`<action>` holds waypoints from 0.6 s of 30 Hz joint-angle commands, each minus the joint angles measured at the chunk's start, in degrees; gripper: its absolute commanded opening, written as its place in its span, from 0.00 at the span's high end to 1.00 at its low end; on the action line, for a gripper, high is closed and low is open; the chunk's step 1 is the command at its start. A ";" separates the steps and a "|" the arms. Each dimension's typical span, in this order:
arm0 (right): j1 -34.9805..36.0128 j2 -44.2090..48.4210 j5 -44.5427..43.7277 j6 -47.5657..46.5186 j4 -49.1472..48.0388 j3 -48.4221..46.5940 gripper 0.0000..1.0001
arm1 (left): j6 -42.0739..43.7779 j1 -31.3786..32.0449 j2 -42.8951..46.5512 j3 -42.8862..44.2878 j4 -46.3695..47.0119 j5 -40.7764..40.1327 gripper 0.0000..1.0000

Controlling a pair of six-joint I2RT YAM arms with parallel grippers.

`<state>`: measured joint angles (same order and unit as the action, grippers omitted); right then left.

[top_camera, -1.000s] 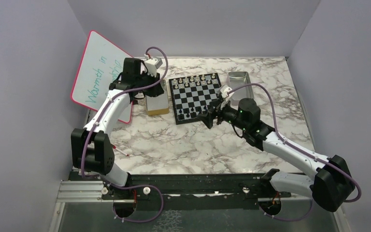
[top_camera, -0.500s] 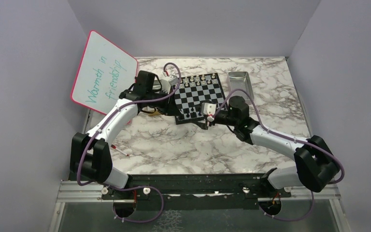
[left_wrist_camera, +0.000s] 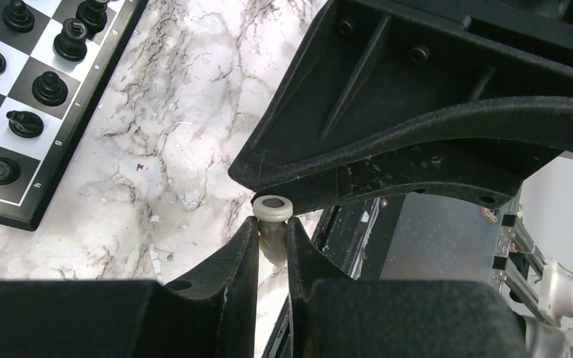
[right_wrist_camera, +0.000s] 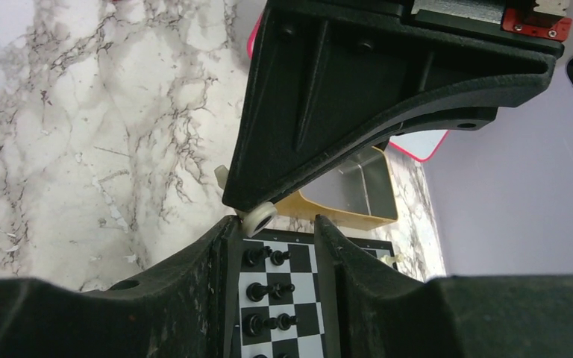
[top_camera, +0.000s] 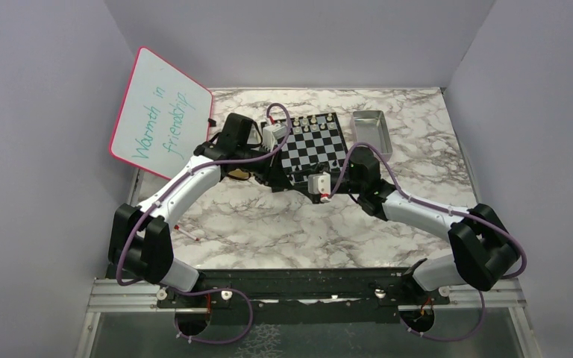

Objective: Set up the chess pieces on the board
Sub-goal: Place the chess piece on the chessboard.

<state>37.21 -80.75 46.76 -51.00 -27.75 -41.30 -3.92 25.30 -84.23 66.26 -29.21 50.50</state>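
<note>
At the far left a pink-rimmed whiteboard [top_camera: 160,115] leaned against the wall, with "Warmth in friendship" written on it in green; the left arm [top_camera: 186,183] reached from its base across the marble tabletop [top_camera: 268,224] towards the near left corner of the chessboard [top_camera: 313,143]; a yellow-rimmed container [right_wrist_camera: 347,215] stood just left of the board, largely hidden under that arm in the top view. The left gripper [left_wrist_camera: 272,230] was clamped on a pale chess piece [left_wrist_camera: 272,212], its two fingers [left_wrist_camera: 242,257] pressed against the piece's sides and the piece's round end standing out above the tips; the piece hung in the air over the marble, just off the board's near edge. The right gripper [right_wrist_camera: 274,222] met it there from the other side, its jaws apart around the same piece; one finger [right_wrist_camera: 220,246] lay close beside or against the piece, which of the two could not be told, while a clear gap showed at the other finger. On the board, black pieces [left_wrist_camera: 48,88] stood on the near rows and pale pieces [top_camera: 307,119] lined the far row; a shiny metal tray [top_camera: 371,127] lay just right of the board's far corner; the right arm [top_camera: 425,216] bent in from the right.
</note>
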 commanded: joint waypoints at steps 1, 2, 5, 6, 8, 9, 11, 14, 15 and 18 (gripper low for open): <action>0.59 0.71 2.66 -2.88 -0.01 -1.09 0.56 | -0.99 0.79 0.57 1.58 1.26 2.37 0.88; 0.59 0.76 2.85 -2.93 -0.02 -1.05 0.57 | -1.00 0.88 0.42 1.67 1.31 2.42 0.88; 0.74 0.92 3.29 -3.26 -0.31 -0.74 0.58 | -1.00 0.98 -0.02 1.85 1.26 2.19 0.88; 0.72 0.90 3.42 -3.31 -0.39 -0.78 0.59 | -1.09 0.98 -0.20 1.86 1.26 2.09 0.88; 0.74 0.66 3.76 -3.40 0.06 -1.20 0.61 | -1.09 1.11 -0.32 2.02 1.26 1.88 0.88; 0.76 0.46 3.77 -3.20 0.51 -1.48 0.64 | -1.09 1.15 -0.25 2.03 1.26 1.43 0.87; 0.79 0.21 3.57 -1.99 0.51 -1.82 0.69 | -1.15 1.16 -0.07 2.16 1.26 0.14 0.87; 0.83 -0.05 3.12 3.03 -2.73 -1.25 0.75 | -1.34 1.16 -0.08 2.27 1.26 -0.74 0.85; 0.84 -0.18 2.59 5.81 -4.44 -0.81 0.76 | -1.47 1.16 -0.22 2.36 1.26 -1.25 0.84; 0.79 -0.65 -0.11 16.85 -11.83 0.81 0.78 | -2.41 1.16 -0.41 2.68 1.50 -2.91 0.84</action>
<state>37.36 -80.84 47.86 -47.31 -27.90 -41.08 -5.26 25.52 -84.25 66.94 -29.32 49.45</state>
